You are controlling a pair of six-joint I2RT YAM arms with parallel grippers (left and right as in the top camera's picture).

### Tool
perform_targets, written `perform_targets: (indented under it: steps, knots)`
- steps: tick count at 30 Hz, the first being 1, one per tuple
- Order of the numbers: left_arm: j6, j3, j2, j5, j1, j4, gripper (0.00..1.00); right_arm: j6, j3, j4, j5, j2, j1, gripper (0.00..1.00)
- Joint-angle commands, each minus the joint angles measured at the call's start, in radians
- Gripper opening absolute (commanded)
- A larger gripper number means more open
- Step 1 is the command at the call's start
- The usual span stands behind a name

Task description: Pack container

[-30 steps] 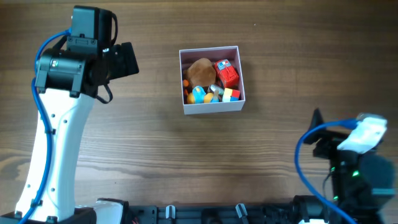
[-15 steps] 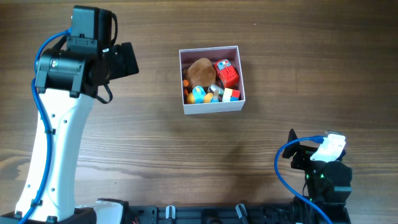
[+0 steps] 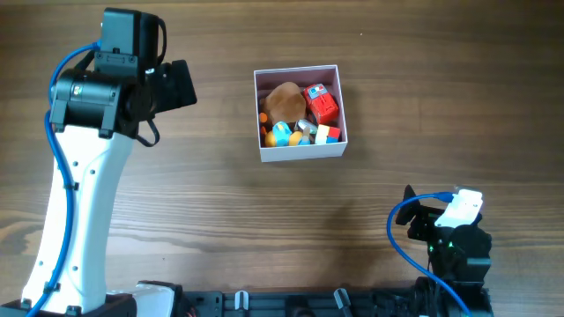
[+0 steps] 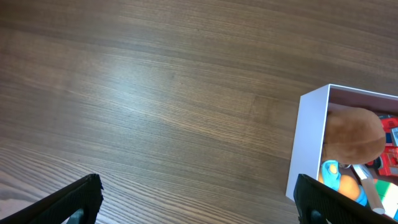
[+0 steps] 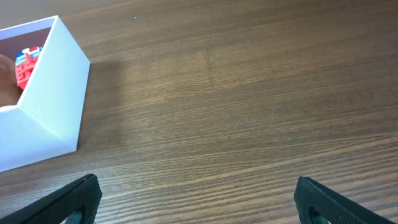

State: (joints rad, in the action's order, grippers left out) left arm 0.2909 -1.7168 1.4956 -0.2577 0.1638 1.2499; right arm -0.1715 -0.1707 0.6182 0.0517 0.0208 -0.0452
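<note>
Right arm (image 3: 449,238) has pulled back to frame's lower right, well clear of container (image 3: 304,151), upper centre on counter (image 3: 397,70), toys (image 3: 300,119) inside. Left fingers (image 4: 78,196) & right fingers (image 5: 78,198) wide, empty; packing prob. done.

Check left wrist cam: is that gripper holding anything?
No, the left gripper stands wide open with nothing in its grasp.

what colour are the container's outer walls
White. The container walls show best in the right wrist view.
</note>
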Motion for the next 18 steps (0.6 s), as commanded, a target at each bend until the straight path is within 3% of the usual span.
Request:
perform_targets:
  steps: [1, 12, 18]
  knots:
    - [0.009, 0.001, -0.014, -0.009, -0.005, -0.003, 1.00, -0.014, 0.011, -0.005, -0.016, -0.017, -0.005, 1.00]
    - [0.007, 0.001, -0.044, -0.011, -0.005, -0.003, 1.00, -0.015, 0.011, -0.005, -0.016, -0.016, -0.005, 1.00]
    - [0.002, 0.125, -0.277, -0.068, -0.005, -0.013, 1.00, -0.015, 0.011, -0.005, -0.016, -0.016, -0.005, 1.00]
